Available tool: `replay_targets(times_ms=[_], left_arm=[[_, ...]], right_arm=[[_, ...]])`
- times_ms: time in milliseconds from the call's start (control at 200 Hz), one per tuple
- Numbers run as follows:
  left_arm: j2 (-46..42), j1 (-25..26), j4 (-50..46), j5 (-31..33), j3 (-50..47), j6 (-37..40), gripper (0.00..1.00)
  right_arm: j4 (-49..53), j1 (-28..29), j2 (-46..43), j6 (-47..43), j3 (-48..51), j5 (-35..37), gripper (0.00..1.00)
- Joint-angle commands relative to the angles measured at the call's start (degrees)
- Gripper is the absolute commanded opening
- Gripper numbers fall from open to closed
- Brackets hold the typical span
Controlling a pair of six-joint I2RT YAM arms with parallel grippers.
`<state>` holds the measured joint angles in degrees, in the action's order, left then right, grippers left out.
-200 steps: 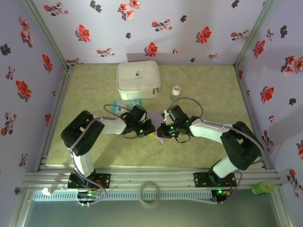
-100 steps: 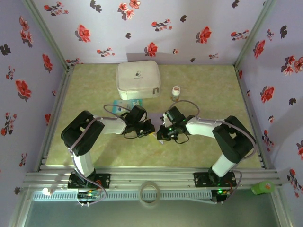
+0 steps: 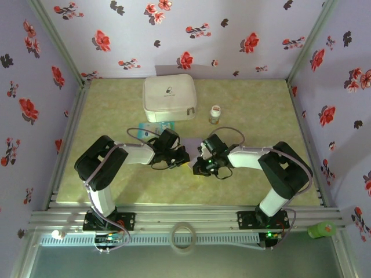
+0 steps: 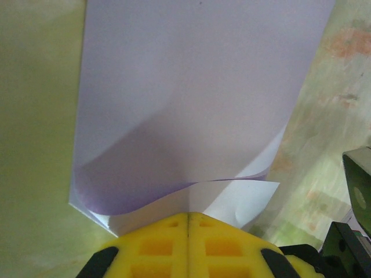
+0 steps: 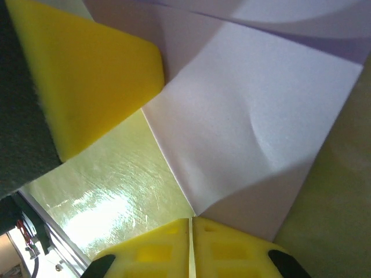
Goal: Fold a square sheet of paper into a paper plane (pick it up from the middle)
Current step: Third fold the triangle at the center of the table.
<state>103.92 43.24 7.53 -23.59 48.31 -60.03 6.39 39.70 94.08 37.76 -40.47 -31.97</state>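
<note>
The square sheet of paper (image 4: 191, 104) is lavender and loosely doubled over, its layers bowing apart. My left gripper (image 4: 188, 217) is shut on the folded edge, yellow pads pressed together. My right gripper (image 5: 191, 220) is almost shut at a corner of the same sheet (image 5: 249, 127), and a yellow left finger (image 5: 93, 75) touches the paper just beyond it. From above, the left gripper (image 3: 184, 157) and the right gripper (image 3: 197, 167) meet at the table's middle. A sliver of paper (image 3: 193, 146) shows between them. The paper plane is out of view.
A white zip case (image 3: 169, 97) stands at the back, a small bottle (image 3: 215, 114) to its right. A teal-and-white packet (image 3: 155, 127) lies behind the left arm. On the near rail rest a tape roll (image 3: 184, 236) and a green object (image 3: 322, 230).
My right gripper has moved a little nearer, close up against the left gripper. The white paper tip that showed below them is now covered. The left arm has stayed put.
</note>
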Motion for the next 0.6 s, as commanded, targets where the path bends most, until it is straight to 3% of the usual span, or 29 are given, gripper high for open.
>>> replay_targets(times_ms=[0,350,465,595], left_arm=[[1.6,0.3,-4.6,2.9,-0.6,1.0,0.0],[1.6,0.3,-4.2,3.0,-1.0,1.0,0.0],[1.8,0.3,-4.2,2.9,-1.0,1.1,0.0],[1.8,0.3,-4.2,3.0,-0.9,1.2,0.0]], right_arm=[[1.1,0.4,-1.0,0.7,2.2,-0.6,0.1],[1.3,0.4,-6.4,3.0,1.1,-0.9,0.11],[-0.9,0.4,-3.9,4.4,-1.2,-3.1,0.11],[-0.6,0.3,1.0,5.1,-3.6,-0.2,0.11]])
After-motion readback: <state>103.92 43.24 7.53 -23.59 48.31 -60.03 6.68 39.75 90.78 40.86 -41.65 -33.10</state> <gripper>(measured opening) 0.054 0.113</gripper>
